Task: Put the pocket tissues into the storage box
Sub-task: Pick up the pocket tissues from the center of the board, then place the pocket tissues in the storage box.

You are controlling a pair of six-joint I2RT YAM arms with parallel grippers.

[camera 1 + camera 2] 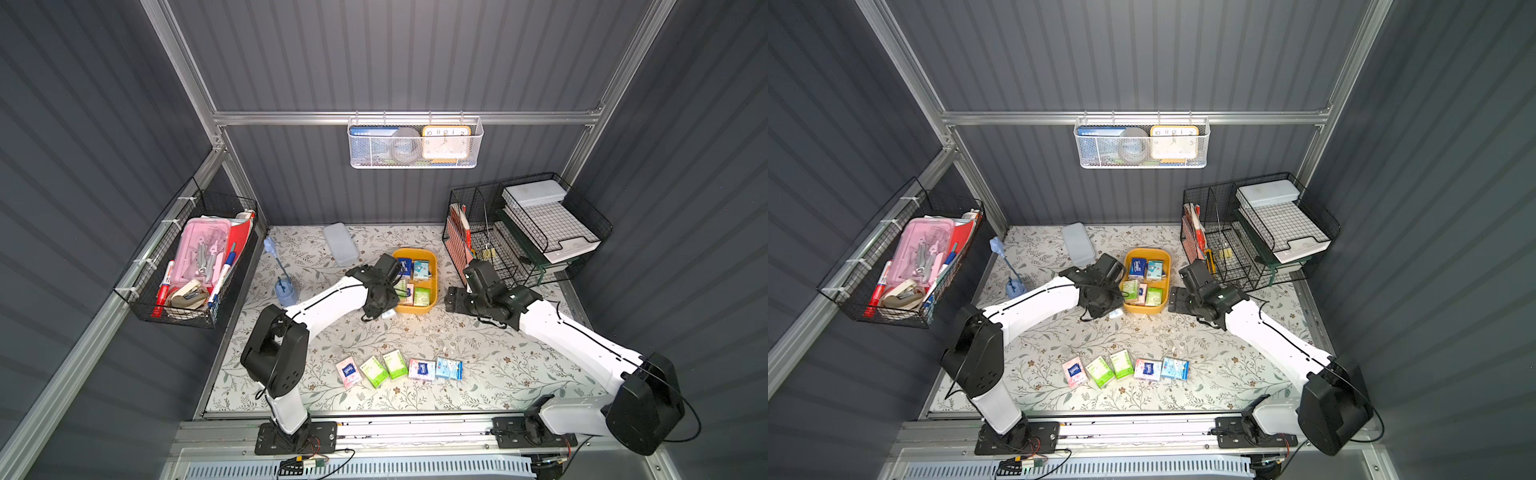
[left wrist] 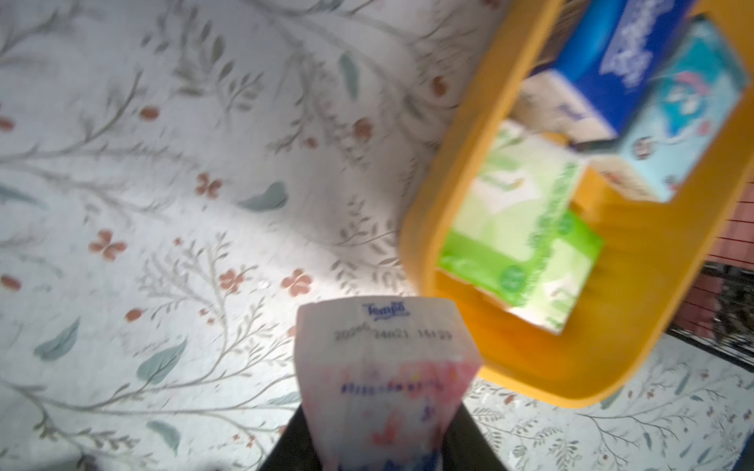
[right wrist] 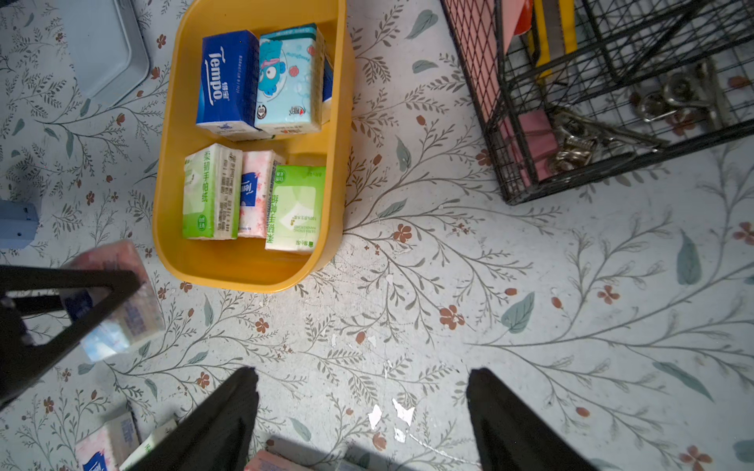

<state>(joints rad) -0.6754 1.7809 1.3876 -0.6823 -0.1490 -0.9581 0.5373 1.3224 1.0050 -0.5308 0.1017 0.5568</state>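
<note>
The left gripper (image 2: 377, 444) was clamped on a pink-white tissue packet (image 2: 379, 359) just beside the yellow box (image 2: 420, 244), while the right gripper (image 3: 363, 412) gaped empty nearby

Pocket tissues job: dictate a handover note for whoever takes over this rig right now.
Left gripper: shut on a pink-white packet, beside the storage box, not yet over it.
Right gripper: open, empty, above the table on the box's other side.
Done: five packets show in the box; a sixth may hide behind the light blue one.
Left: drop the held packet in, then move the front row of five more from the table.
</note>
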